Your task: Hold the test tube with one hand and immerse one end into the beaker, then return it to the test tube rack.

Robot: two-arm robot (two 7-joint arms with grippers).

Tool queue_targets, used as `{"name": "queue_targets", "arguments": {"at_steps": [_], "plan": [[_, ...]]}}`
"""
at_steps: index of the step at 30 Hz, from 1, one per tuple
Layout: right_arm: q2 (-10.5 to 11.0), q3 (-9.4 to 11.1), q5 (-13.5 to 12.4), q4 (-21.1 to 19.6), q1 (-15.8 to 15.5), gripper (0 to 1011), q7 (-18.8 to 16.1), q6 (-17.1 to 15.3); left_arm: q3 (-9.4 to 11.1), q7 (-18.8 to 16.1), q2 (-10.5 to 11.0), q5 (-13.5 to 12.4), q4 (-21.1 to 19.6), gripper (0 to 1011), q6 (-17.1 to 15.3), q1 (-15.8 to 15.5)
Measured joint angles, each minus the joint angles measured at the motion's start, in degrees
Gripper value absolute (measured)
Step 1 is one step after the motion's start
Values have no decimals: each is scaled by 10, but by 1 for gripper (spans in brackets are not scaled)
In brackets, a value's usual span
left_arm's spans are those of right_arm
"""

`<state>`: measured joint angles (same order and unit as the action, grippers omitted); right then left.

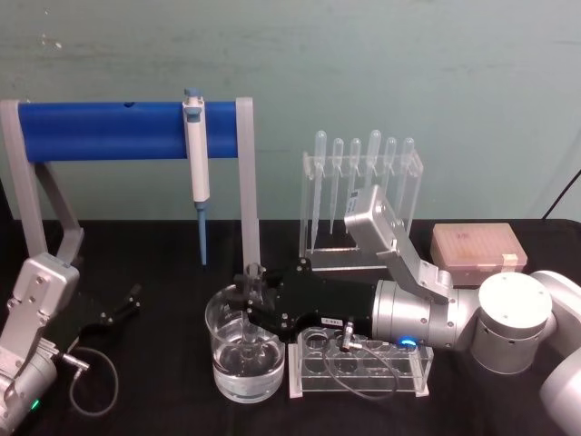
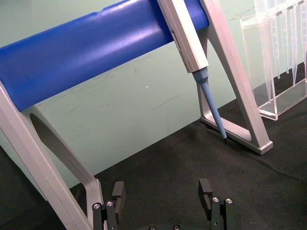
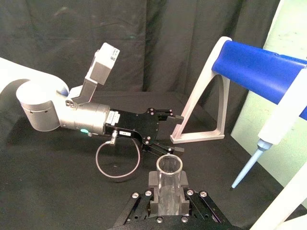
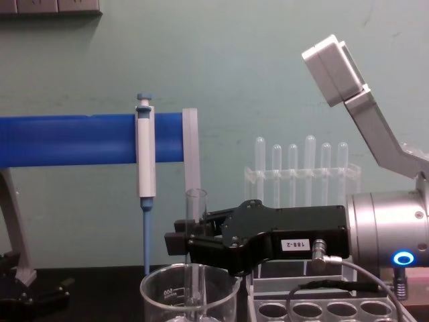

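The clear test tube (image 4: 195,215) stands upright, and my right gripper (image 4: 182,243) is shut on its middle. The tube's open rim (image 1: 253,270) rises above the black fingers, and its lower end reaches down inside the beaker (image 1: 243,363), which holds water. From the side, the beaker (image 4: 167,295) sits directly under the gripper. The right wrist view looks down the test tube (image 3: 169,168) clamped in my right gripper (image 3: 168,189). My left gripper (image 1: 118,313) rests open on the table at the far left, apart from the beaker; its fingers (image 2: 206,191) hold nothing.
A blue bar stand (image 1: 100,130) with a hanging pipettor (image 1: 196,154) spans the back left. Behind the right arm stands a rack of thin pipettes (image 1: 363,182). A clear rack with round holes (image 1: 359,363) lies just right of the beaker. A tan box (image 1: 477,247) sits at the back right.
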<state>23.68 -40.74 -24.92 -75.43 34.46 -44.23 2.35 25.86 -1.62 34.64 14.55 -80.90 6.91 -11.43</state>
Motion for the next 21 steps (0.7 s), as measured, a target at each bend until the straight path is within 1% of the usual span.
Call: {"name": "queue_targets", "arguments": {"at_steps": [21], "plan": [[0,0,0,0,0,225,0,0,0,0,0,0,0,1000,0,0]]}}
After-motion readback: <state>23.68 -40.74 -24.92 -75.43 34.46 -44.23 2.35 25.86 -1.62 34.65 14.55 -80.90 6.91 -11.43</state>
